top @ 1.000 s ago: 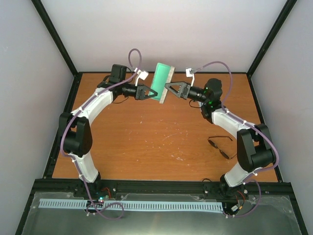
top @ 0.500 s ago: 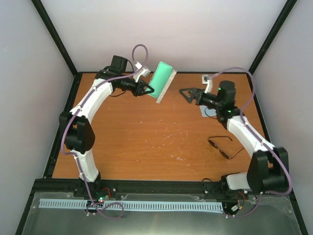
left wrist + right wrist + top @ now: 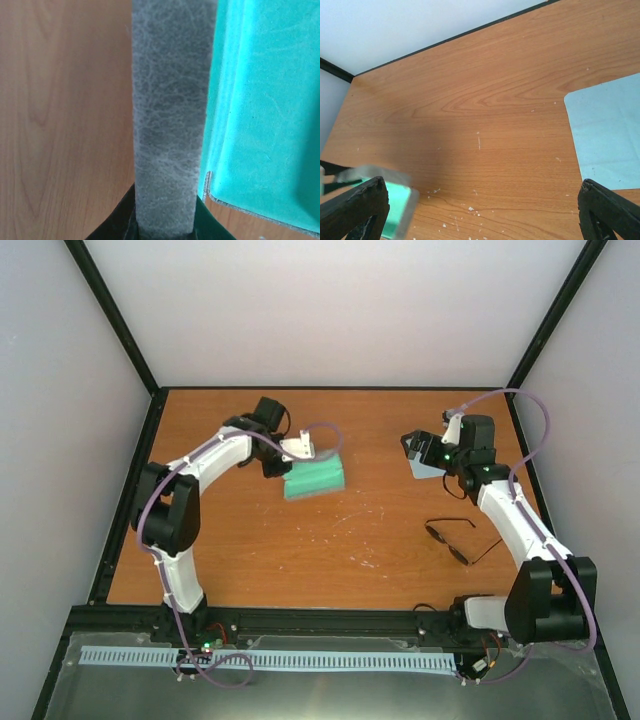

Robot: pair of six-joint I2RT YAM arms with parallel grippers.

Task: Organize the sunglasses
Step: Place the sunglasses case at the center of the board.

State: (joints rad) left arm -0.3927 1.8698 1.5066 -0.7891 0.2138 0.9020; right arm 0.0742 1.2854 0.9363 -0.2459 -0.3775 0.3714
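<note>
Tabletop [image 3: 250, 550] is filling my view; my left gripper [image 3: 164, 226] is clamping nearly shut on the grey wall of the open green-lined case [image 3: 315, 480], my right gripper [image 3: 480, 181] is hanging wide open and empty beside the pale blue cloth [image 3: 605, 135], and the sunglasses [image 3: 453, 540] are lying on the wood, temples spread, near the right arm

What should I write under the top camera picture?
Left pincer grips the green-lined case, the open right pincer hangs near the blue cloth, and the sunglasses lie on the table.
</note>
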